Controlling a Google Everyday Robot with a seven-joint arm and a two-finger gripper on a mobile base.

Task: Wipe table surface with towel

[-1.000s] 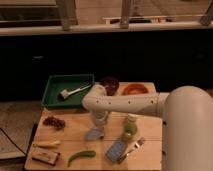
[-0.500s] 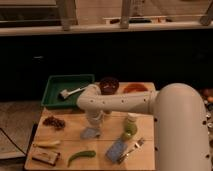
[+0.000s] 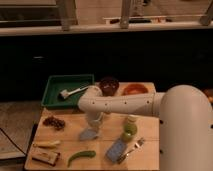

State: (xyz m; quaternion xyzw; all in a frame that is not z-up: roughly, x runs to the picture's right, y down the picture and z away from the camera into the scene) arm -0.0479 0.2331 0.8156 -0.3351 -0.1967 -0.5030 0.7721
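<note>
My gripper (image 3: 93,121) hangs over the pale grey-blue towel (image 3: 89,134) mid-table. Bare wood of the wooden table (image 3: 112,126) lies just right of it, up to a green plastic bottle (image 3: 129,129). Left sits a dark reddish cluster (image 3: 54,121). Nearer me, a curved green vegetable (image 3: 81,156) and a blue rectangular pad (image 3: 116,148) block the way.

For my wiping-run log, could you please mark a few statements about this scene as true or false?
1. The tool is down at the towel on the table. True.
2. The fork lies in the green tray. False: it lies on the table, beside a blue object.
3. The dark bowl sits beside the orange bowl. True.
4. The green vegetable is in the dark bowl. False: it lies near the table's front edge.
</note>
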